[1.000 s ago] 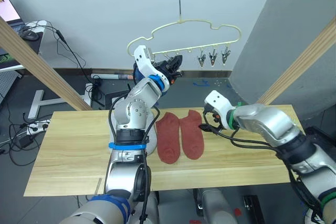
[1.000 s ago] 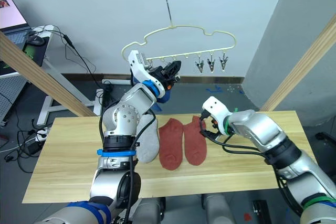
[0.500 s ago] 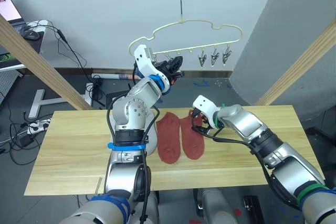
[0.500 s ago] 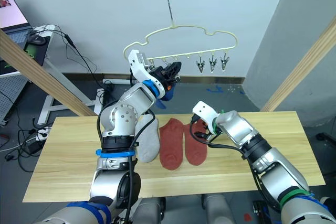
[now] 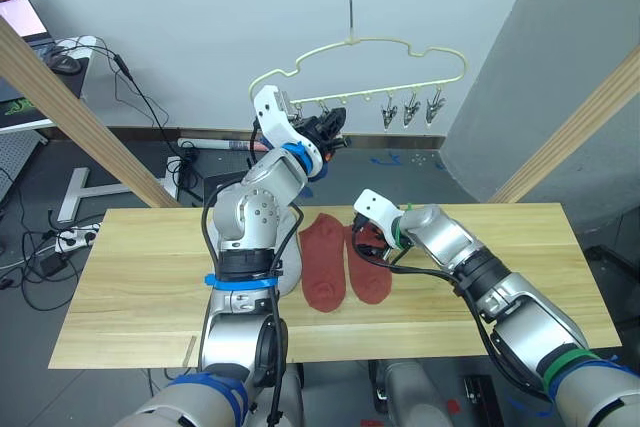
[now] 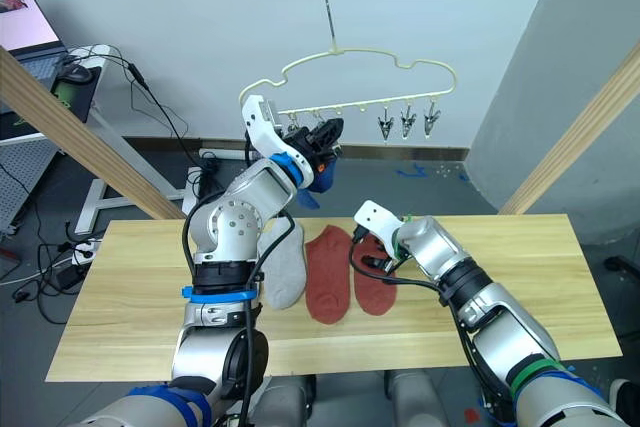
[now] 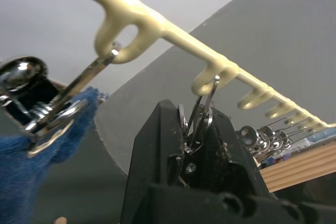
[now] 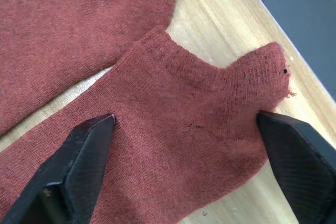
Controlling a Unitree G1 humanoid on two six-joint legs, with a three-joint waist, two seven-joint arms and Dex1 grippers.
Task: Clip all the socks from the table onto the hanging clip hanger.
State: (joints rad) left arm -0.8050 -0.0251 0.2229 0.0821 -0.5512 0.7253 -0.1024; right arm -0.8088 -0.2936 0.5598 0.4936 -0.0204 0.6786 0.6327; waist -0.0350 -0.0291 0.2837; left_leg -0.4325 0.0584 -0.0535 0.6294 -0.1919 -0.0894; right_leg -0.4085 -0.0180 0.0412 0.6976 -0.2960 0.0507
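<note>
Two rust red socks (image 5: 344, 259) lie side by side at the middle of the worktop (image 5: 130, 297), with a light grey sock (image 6: 283, 265) just to their left, partly behind the left arm. The right gripper (image 8: 184, 145) hovers over the right-hand red sock's cuff, jaws spread wide to either side of it. Above the far edge hangs the clip hanger (image 5: 360, 62); a blue sock (image 7: 31, 145) already hangs from one clip. The left gripper (image 7: 191, 129) has its jaws pressed together on the neighbouring metal clip (image 7: 195, 121). The risk, I judge: the spread jaws may bunch both layers or drag the sock into its neighbour, and the squeezed clip may slip.
</note>
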